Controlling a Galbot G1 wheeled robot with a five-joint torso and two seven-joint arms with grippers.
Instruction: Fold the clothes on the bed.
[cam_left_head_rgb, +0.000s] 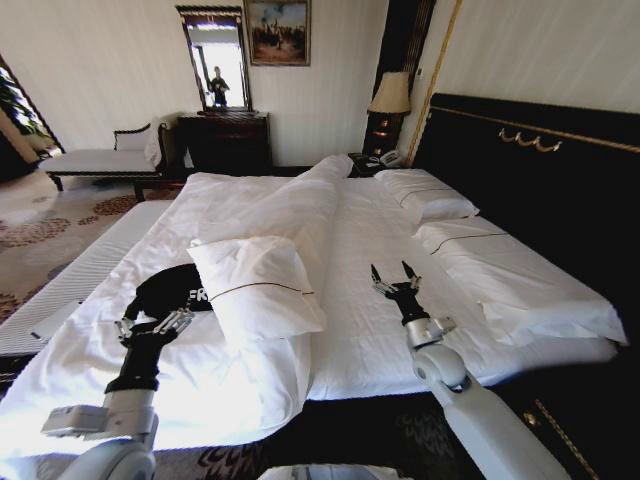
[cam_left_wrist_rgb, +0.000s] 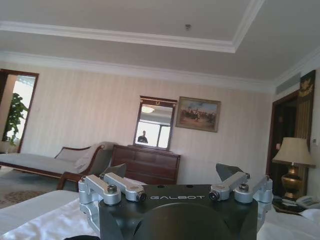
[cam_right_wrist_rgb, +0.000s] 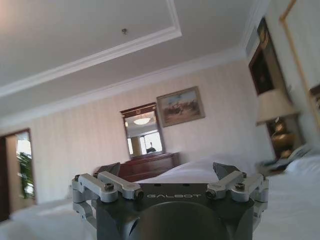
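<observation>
A black cotton T-shirt (cam_left_head_rgb: 168, 290) is seen crumpled in a soft rounded heap on the white bed (cam_left_head_rgb: 370, 320), toward the robot's left side and near the foot edge. Part of its white lettering shows beside a plump, square white pillow (cam_left_head_rgb: 258, 285), which lies touching the shirt and covers its right edge. The bedding is smooth in places and creased into long folds along a raised ridge of duvet (cam_left_head_rgb: 300, 205) running up the middle.

The left hand (cam_left_head_rgb: 152, 327) is held at the near edge of the shirt, its metal fingers spread apart, with nothing gripped between them; in the left wrist view the hand (cam_left_wrist_rgb: 172, 177) is seen open against the room. The right hand (cam_left_head_rgb: 396, 277) is poised over bare sheet to the right of the pillow, fingers likewise spread wide and empty, as in the right wrist view (cam_right_wrist_rgb: 167, 175).

Open sheet is left between the right hand and two flat pillows (cam_left_head_rgb: 440, 205) by the tall black headboard (cam_left_head_rgb: 530, 160). Beyond the bed a dark wooden dresser (cam_left_head_rgb: 225, 140), a mirror (cam_left_head_rgb: 217, 60), a framed painting (cam_left_head_rgb: 277, 30), a lamp (cam_left_head_rgb: 390, 95) and a grey-cushioned chaise (cam_left_head_rgb: 100, 160) are placed well apart from the work.
</observation>
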